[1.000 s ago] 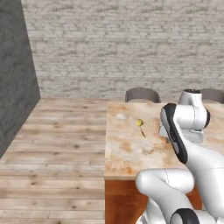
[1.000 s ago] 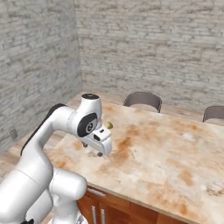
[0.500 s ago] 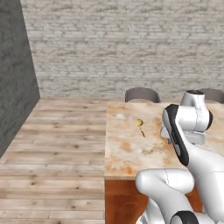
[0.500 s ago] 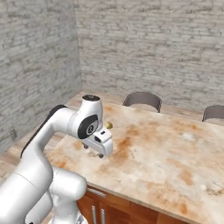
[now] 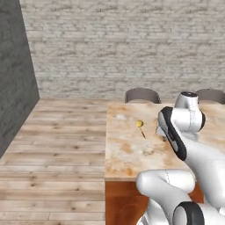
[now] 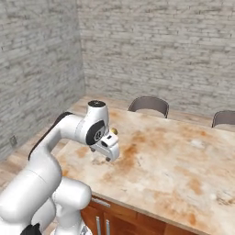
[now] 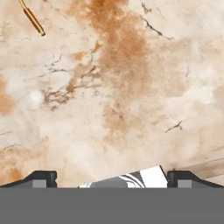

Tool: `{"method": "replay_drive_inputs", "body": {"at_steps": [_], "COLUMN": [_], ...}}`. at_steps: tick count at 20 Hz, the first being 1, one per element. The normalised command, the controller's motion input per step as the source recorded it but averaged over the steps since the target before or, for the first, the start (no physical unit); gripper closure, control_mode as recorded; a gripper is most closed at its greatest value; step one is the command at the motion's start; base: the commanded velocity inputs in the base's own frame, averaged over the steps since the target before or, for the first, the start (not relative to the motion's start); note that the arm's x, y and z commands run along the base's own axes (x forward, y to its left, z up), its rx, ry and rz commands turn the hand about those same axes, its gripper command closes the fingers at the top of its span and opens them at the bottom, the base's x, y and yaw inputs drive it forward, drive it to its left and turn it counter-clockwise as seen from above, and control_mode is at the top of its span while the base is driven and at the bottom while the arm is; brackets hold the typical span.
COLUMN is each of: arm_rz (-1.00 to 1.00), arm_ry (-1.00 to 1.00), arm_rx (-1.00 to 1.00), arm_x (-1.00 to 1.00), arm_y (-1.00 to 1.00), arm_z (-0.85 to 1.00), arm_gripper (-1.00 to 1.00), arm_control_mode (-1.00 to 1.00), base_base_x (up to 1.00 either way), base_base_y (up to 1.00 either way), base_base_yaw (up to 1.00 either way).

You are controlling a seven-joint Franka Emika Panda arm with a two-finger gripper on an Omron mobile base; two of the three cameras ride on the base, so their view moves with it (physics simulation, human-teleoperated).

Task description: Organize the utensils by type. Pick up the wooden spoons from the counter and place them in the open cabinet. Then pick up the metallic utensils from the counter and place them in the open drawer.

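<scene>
Left base view showed we had barely shifted over the counter [image 5: 127,149], gripper [image 7: 112,177] spread wide and empty, the metallic utensil [image 5: 140,126] just beyond it, so nothing was sorted yet.

Place: you are in a home kitchen or dining area.
Counter: you face a marble-look counter [image 6: 183,156] with wood cabinet fronts [image 6: 119,222] below its edge.
Seating: two chairs [image 6: 149,106] are tucked in along the far side.
Walls: pale brick wall [image 5: 132,44].
Floor: wood plank floor [image 5: 61,145].
</scene>
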Motion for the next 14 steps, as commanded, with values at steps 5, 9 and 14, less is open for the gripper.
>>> {"method": "replay_drive_inputs", "body": {"at_steps": [5, 9, 14], "arm_rz": [0.00, 0.03, 0.09], "arm_ry": [0.00, 0.00, 0.00], "arm_rx": [0.00, -0.01, 0.00], "arm_x": [1.00, 1.00, 0.84], "arm_y": [0.11, 0.16, 0.10], "arm_z": [-0.19, -0.14, -0.06], "arm_gripper": [-1.00, -1.00, -1.00], "arm_control_mode": [-1.00, -1.00, -1.00], "base_base_x": [0.00, 0.00, 0.00], "base_base_y": [0.00, 0.00, 0.00], "base_base_yaw": [0.00, 0.00, 0.00]}}
